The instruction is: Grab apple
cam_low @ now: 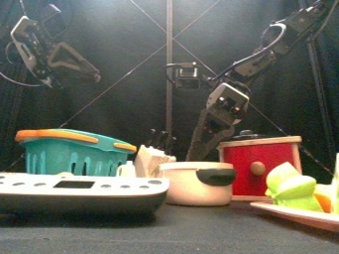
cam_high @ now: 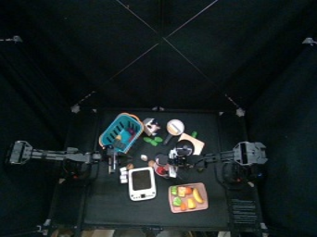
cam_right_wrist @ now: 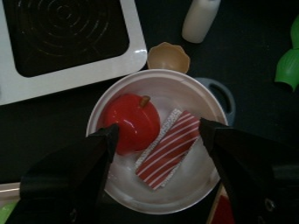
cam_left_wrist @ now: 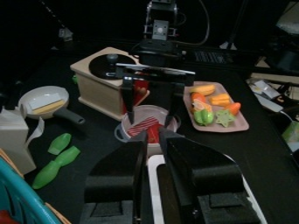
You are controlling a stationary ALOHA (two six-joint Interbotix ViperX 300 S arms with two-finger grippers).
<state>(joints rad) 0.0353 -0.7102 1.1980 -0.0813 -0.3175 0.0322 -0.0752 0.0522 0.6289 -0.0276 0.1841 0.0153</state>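
Note:
The apple (cam_right_wrist: 128, 121) is small, round and red. It lies in a white bowl (cam_right_wrist: 176, 188) next to a red-and-white striped piece (cam_right_wrist: 173, 150). My right gripper (cam_right_wrist: 162, 129) is open and low over the bowl, with one jaw against the apple's outer side and the other beyond the striped piece. In the top view the right gripper (cam_high: 181, 153) is at the table's middle. The left wrist view shows the same bowl (cam_left_wrist: 142, 124) under the right arm. My left gripper (cam_left_wrist: 149, 150) is open, empty, and raised left of the bowl.
A blue basket (cam_high: 121, 130) stands at the back left and a white toy stove at the front. A tan tray (cam_high: 188, 197) of mixed pieces is front right. A red box (cam_low: 260, 164), a white pot (cam_low: 199, 183) and green pieces (cam_left_wrist: 59, 157) crowd the middle.

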